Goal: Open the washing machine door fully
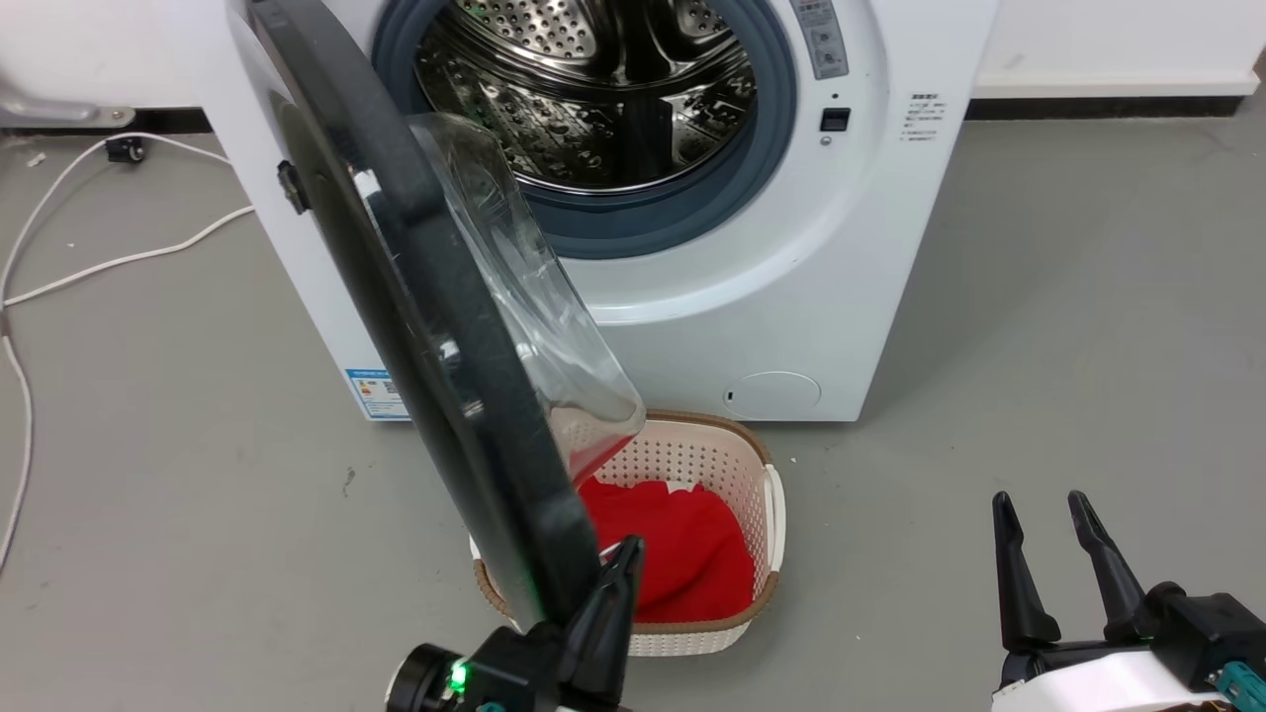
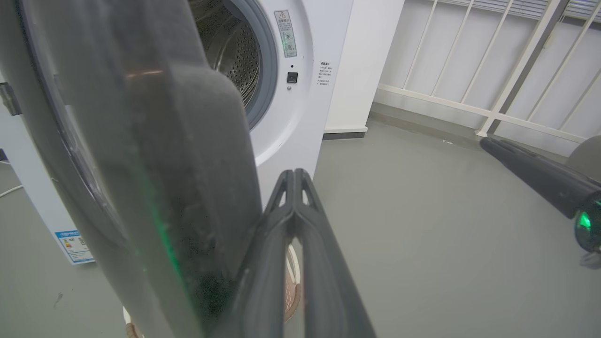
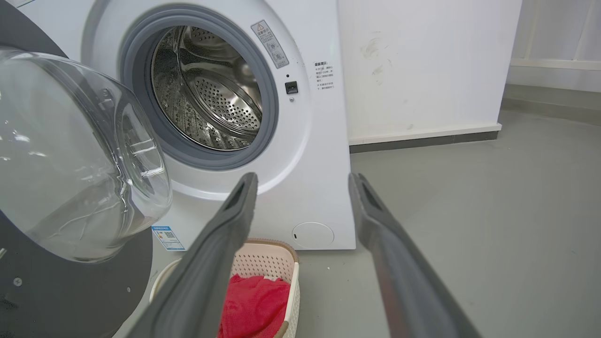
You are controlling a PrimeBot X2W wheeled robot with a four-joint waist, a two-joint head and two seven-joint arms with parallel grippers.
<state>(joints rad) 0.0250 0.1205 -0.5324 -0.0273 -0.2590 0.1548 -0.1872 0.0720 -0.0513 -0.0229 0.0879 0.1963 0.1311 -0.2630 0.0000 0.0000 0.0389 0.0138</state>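
Left tool, fingers closed together and gripping nothing, lies against the rim of the washing machine door, swung halfway out from the washing machine above the basket; right tool gapes empty.

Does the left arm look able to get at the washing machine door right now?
Probably yes: the left gripper, shut, lies beside the outer rim of the washing machine door, nothing between them.
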